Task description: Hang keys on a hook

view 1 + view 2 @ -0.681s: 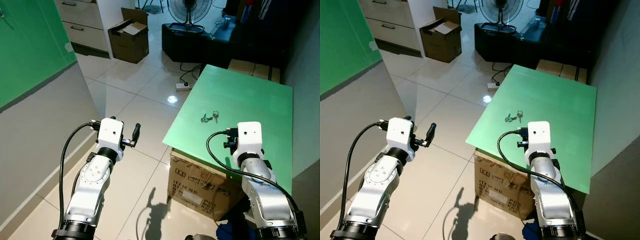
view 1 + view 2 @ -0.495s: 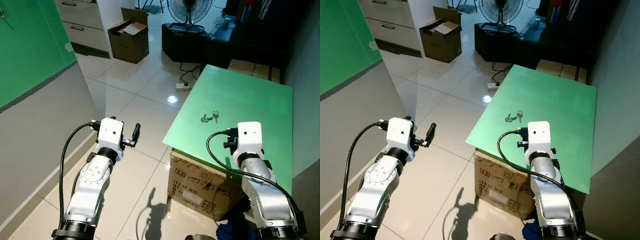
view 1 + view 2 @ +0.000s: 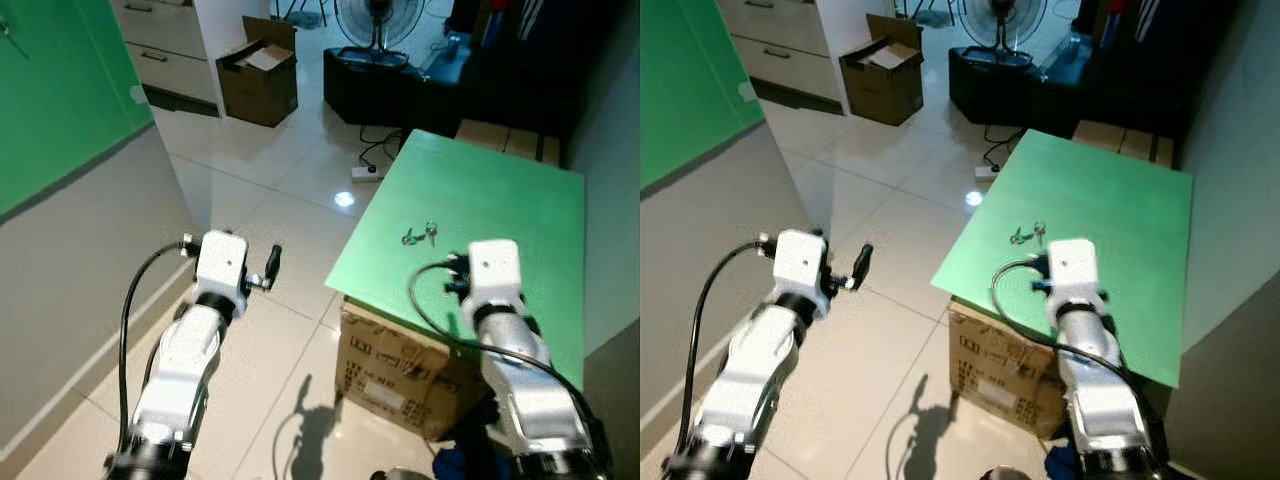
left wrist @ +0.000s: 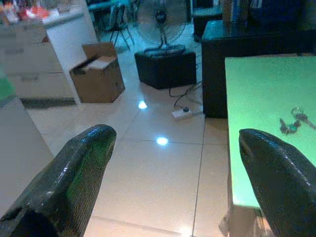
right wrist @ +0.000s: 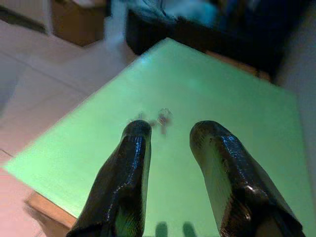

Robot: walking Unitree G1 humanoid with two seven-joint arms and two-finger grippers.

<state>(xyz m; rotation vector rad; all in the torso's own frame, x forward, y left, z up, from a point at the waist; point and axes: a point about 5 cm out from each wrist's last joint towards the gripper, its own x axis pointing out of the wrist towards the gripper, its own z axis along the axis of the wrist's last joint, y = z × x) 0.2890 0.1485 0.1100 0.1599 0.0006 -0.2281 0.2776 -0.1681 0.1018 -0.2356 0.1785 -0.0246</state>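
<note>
Keys [image 3: 419, 236], small metal cluster, flat green tabletop [image 3: 500, 200]

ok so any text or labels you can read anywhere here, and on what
Black print on the cardboard box under the green table: several lines, too blurred to read.
Open cardboard box on the floor: no print that can be made out.
Keys on the table: too small to show any marking.

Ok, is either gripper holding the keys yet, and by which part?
Nothing is held. The keys lie on the green table; right gripper and left gripper are both open.
</note>
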